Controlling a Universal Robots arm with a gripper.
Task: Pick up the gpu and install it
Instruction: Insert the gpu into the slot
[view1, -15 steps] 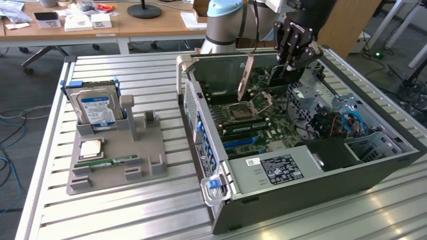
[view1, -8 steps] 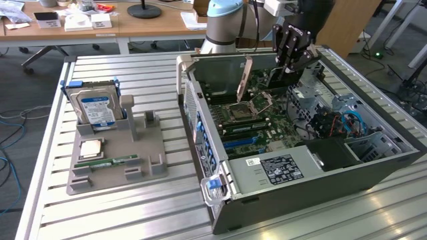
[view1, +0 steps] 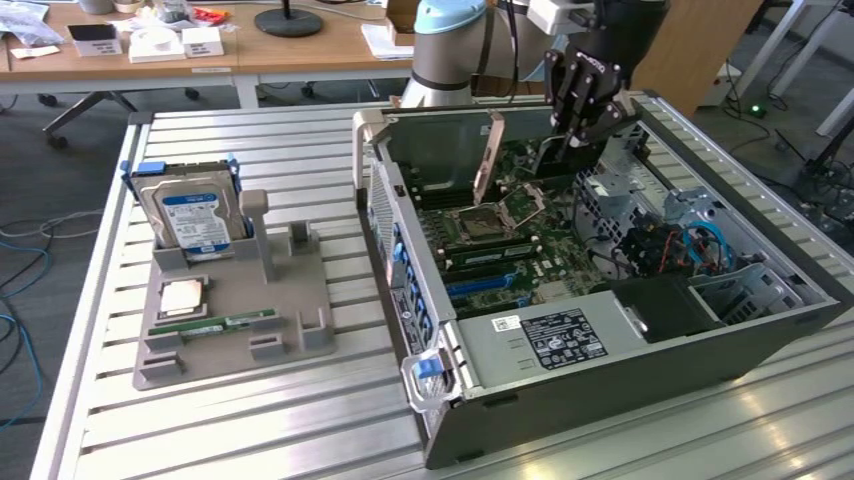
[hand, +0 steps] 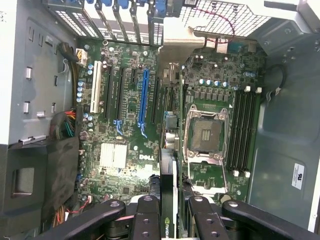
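Over the motherboard (hand: 125, 150), the end effector (hand: 171, 210) grips the gpu (hand: 168, 180) edge-on between its narrow-set fingers.

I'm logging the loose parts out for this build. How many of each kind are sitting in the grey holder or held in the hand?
Hard drive: 1
RAM stick: 1
Processor chip: 1
gpu, gripped by the hand over the motherboard: 1
Total: 4

Exterior view high, oblique over open case (view1: 667, 370), wrist view close above claw (hand: 169, 206), facing shared motherboard (hand: 130, 125)
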